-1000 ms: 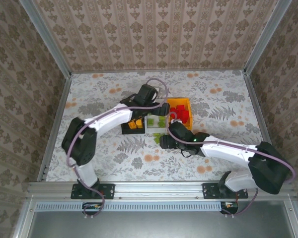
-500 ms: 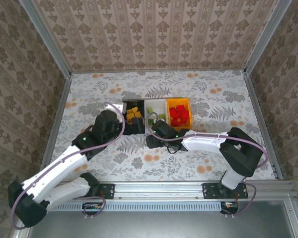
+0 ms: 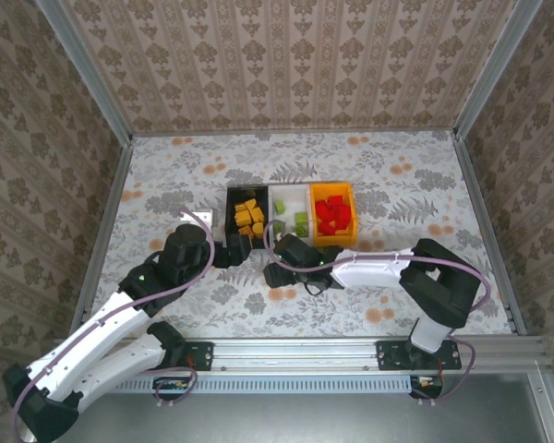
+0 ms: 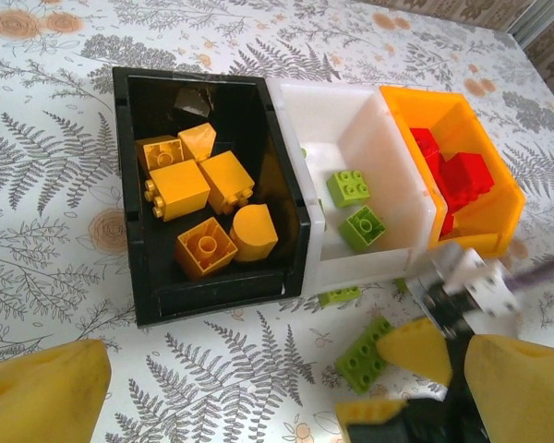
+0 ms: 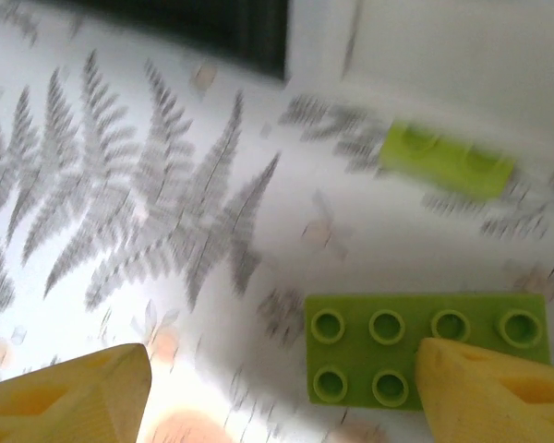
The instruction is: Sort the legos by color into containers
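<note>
Three green bricks are left on the table (image 3: 397,166), near side of the white bin (image 4: 360,272): a big one (image 5: 425,351) and two small ones (image 5: 448,161) just beside the bin wall. Right gripper (image 5: 284,365) is wide apart and empty, one finger at the big brick's right end, the other well left. Left gripper (image 4: 286,369) is apart and empty, near the black bin (image 4: 212,295). Risks: closing off-centre could shove or spin the brick, and the arms are close enough to bump.
</note>
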{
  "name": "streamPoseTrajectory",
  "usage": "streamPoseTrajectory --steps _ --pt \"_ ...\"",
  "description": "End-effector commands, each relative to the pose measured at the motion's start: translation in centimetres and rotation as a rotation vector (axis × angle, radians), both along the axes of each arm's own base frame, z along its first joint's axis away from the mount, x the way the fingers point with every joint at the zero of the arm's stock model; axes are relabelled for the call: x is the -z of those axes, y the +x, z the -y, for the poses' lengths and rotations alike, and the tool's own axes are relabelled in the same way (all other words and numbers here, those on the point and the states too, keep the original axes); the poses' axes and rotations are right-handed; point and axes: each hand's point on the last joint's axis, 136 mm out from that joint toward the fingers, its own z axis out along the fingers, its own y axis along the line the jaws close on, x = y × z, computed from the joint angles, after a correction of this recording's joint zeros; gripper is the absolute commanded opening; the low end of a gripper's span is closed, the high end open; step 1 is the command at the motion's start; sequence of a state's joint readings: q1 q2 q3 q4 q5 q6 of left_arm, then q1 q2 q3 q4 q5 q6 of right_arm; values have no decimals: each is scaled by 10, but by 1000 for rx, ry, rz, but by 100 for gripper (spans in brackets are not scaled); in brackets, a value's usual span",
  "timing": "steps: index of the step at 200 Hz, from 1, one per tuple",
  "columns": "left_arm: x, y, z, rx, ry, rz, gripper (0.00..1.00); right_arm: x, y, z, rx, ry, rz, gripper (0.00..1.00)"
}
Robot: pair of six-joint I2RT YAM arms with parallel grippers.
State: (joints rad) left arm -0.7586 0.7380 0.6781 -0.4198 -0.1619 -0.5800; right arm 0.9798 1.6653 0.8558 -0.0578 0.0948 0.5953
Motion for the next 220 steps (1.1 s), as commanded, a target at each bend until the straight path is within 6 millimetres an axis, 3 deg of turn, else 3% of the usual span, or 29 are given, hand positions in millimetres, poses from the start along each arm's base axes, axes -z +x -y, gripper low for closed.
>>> streamPoseTrajectory --steps 1,30,45,61,92,122,187,220 --pt "12 -1 3 23 35 -18 100 12 -37 23 -22 -73 -86 78" --pt "29 0 13 60 85 -48 100 -25 -32 28 -5 9 15 79" --pt "37 -3 29 120 114 -48 100 -47 -28 37 30 59 81 80" --pt "48 -10 52 210 179 -57 100 -58 -26 56 81 64 131 81" --pt "89 -32 101 455 350 -125 100 -63 -21 99 183 58 150 82" --pt "127 -43 122 603 480 -181 99 -70 -18 125 245 91 150 82" --pt "159 -53 158 763 603 -153 88 -76 -16 148 298 111 163 83" --pt "173 -57 162 786 632 -188 81 -82 -14 154 310 122 177 83"
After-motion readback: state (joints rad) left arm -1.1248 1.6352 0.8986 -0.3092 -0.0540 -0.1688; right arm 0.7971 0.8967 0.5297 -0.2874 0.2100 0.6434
